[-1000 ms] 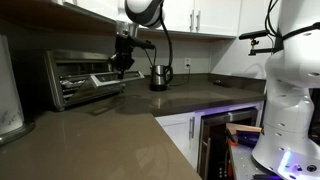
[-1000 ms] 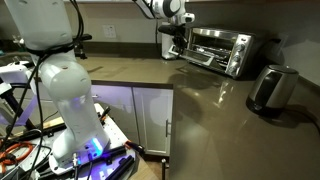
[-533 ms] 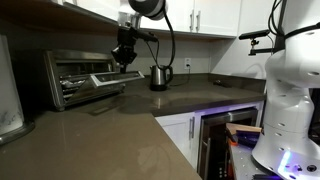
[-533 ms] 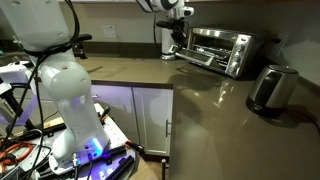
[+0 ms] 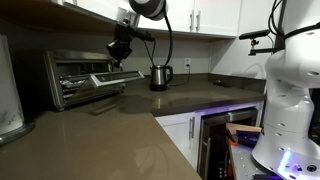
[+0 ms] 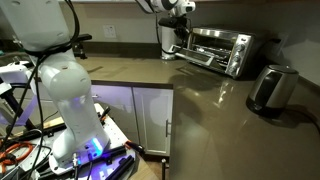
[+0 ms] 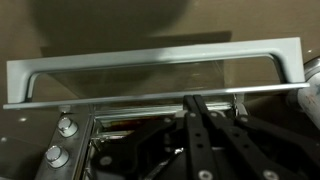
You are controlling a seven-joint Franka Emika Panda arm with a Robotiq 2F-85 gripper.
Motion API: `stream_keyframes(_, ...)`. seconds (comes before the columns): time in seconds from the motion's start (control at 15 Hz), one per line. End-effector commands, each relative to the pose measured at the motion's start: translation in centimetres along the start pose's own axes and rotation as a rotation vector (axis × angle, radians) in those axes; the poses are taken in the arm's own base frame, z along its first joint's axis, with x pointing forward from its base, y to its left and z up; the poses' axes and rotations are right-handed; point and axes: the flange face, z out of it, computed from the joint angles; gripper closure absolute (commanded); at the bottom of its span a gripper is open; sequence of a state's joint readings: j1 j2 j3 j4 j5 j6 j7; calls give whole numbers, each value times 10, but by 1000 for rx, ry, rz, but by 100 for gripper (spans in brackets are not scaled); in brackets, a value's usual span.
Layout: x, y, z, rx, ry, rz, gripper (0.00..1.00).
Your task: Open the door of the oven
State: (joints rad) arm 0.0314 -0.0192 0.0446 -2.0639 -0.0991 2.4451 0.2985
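Both exterior views faced the oven [image 5: 82, 78] [image 6: 221, 48] from afar, from opposite sides; the wrist view looked closely down onto its door [image 7: 130, 85].

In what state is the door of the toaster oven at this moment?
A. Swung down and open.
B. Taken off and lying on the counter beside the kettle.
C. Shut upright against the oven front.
A: in an exterior view the door slopes down and forward from the oven, still attached at its lower edge, so the oven's inside is uncovered.
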Motion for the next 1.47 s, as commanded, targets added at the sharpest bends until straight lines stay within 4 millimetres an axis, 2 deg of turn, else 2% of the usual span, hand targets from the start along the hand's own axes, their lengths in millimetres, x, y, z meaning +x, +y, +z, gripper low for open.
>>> stream_keyframes(0.0,1,3,18,17,12,-13,96)
stream_keyframes(0.2,0,5,32,24,-9,-7,96)
stream_keyframes(0.6,-1,9,43,57,-59,-2,96)
stream_keyframes(1.4,-1,14,27,55,-38,1,96)
